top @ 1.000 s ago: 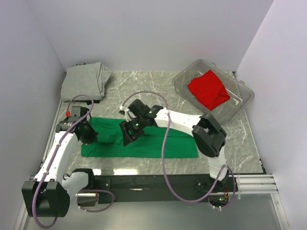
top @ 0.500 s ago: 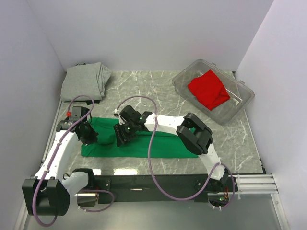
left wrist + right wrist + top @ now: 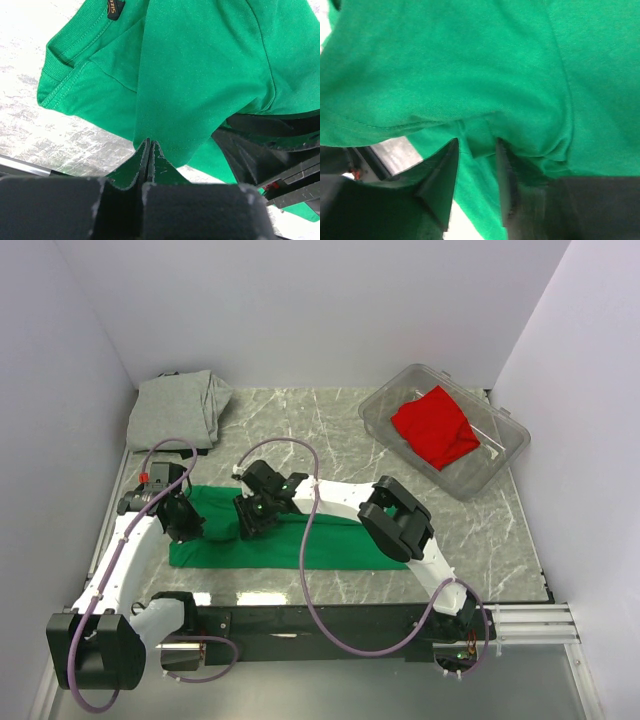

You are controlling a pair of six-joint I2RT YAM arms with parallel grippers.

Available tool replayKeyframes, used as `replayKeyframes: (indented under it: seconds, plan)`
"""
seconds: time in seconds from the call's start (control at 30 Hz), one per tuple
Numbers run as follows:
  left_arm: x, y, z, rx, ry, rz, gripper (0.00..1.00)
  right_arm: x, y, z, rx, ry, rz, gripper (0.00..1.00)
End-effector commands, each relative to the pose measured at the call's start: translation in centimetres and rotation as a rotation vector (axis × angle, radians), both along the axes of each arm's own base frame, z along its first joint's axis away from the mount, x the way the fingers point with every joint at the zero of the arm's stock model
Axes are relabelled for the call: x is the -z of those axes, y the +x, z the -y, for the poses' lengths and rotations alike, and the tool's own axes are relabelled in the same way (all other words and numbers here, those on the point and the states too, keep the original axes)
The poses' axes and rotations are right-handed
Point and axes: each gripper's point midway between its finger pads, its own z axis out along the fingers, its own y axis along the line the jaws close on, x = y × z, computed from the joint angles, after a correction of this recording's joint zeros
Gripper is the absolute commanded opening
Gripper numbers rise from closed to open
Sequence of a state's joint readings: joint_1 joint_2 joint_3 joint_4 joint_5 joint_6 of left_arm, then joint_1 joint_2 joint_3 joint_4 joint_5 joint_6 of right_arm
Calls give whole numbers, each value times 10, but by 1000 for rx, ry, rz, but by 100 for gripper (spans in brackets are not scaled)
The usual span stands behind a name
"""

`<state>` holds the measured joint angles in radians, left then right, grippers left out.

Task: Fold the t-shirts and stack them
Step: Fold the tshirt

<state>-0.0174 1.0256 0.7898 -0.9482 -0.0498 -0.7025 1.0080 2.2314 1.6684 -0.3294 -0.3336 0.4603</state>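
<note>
Narrowing around a fold of the green shirt [image 3: 330,545], though not yet shut, the right jaws have slid close beside the left jaws, which stay clamped on its hem, the shirt lying beneath both on the surface [image 3: 330,430], seemingly ready for lifting.

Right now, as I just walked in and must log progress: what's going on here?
Both arms work the green shirt, a long strip at the front. The left gripper is shut on its left end; the right gripper has its jaws apart around a fold. The grey shirt lies back left, the red shirt in the bin.
</note>
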Motion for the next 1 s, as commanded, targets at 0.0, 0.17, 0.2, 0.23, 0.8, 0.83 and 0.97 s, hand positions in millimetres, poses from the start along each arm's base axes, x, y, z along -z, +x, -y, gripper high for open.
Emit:
replayKeyframes:
  seconds: [0.0,0.17,0.2,0.23,0.8,0.83,0.97]
  plan:
    - [-3,3,-1,18,7,14,0,4,6,-3,3,-40,60,39]
    - [-2,3,0,20,6,14,0,12,7,5,7,-84,82,20]
    - [-3,3,0,21,7,14,0,13,7,6,1,-92,91,18]
    - [-3,3,-1,18,7,14,0,13,6,6,-2,-93,94,17]
    - [6,-2,1,6,-4,-34,0,-66,0,-6,-85,59,138,0]
    - [6,-2,1,1,-3,-34,0,-66,-1,-4,-87,56,135,0]
    - [7,-7,0,-7,1,-47,0,-68,-6,4,-101,45,125,0]
